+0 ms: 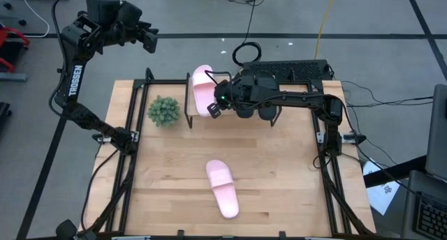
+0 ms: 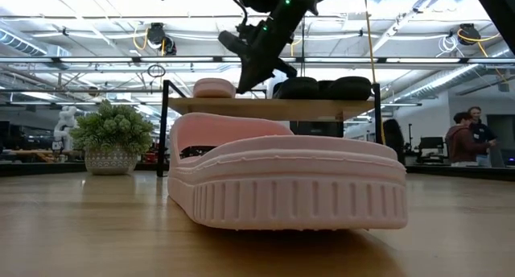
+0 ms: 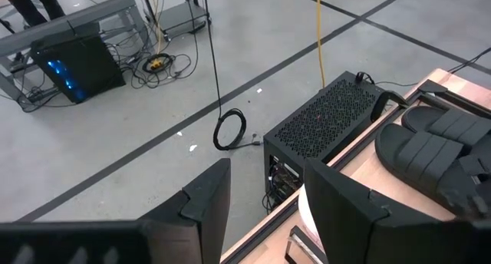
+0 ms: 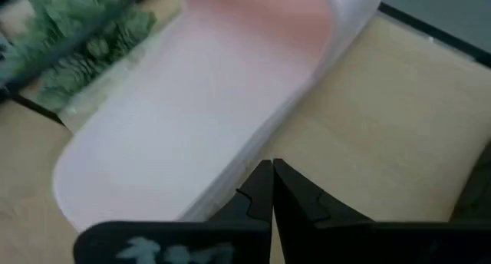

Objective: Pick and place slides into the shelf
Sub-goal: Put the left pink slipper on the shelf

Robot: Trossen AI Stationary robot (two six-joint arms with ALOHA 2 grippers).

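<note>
One pink slide [image 1: 202, 88] lies flat on the shelf [image 2: 273, 108] at its left end, sole down. Two black slides [image 2: 322, 88] sit side by side to its right. A second pink slide [image 1: 222, 188] lies on the tabletop near the front and fills the low view [image 2: 282, 180]. My right gripper [image 1: 215, 106] is shut with nothing between its fingers. It slants down over the shelf, right beside the shelved pink slide's near end. My left gripper [image 3: 265, 210] is open and holds nothing. It is raised high beyond the table's far left corner [image 1: 148, 36]. My right gripper's shut fingertips [image 4: 272, 189] stand at the long right side of the shelved pink slide's sole [image 4: 222, 179], toward its heel end. They slant down from the table's right. I cannot tell whether they touch the sole.
A potted green plant [image 1: 164, 111] stands on the table just left of the shelf. A black perforated box [image 3: 322, 122] sits at tabletop height behind the far edge. People [image 2: 467, 136] stand in the room at the back right. Bare tabletop surrounds the front slide.
</note>
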